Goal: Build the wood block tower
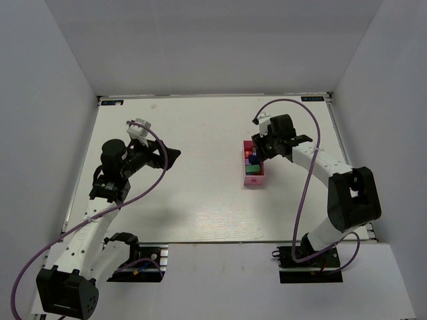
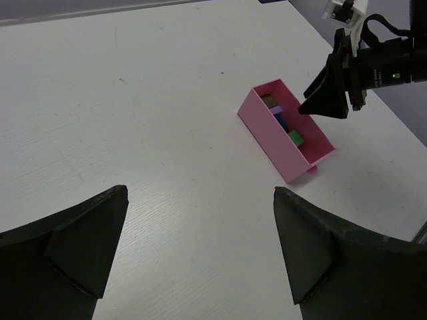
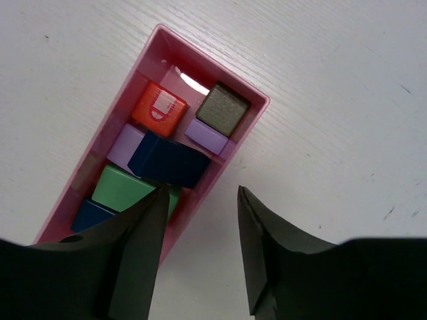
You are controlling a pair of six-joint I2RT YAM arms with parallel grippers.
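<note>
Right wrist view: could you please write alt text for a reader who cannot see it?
A pink tray on a white table holds loose blocks in red, grey, lilac, dark blue and green. The open, empty right gripper fills the foreground, its gap over the tray's right wall.

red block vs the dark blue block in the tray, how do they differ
The red block is squarish; the dark blue block is longer. The red block sits low in the pink tray; the dark blue block lies askew, higher up. Both are in the tray.
</note>
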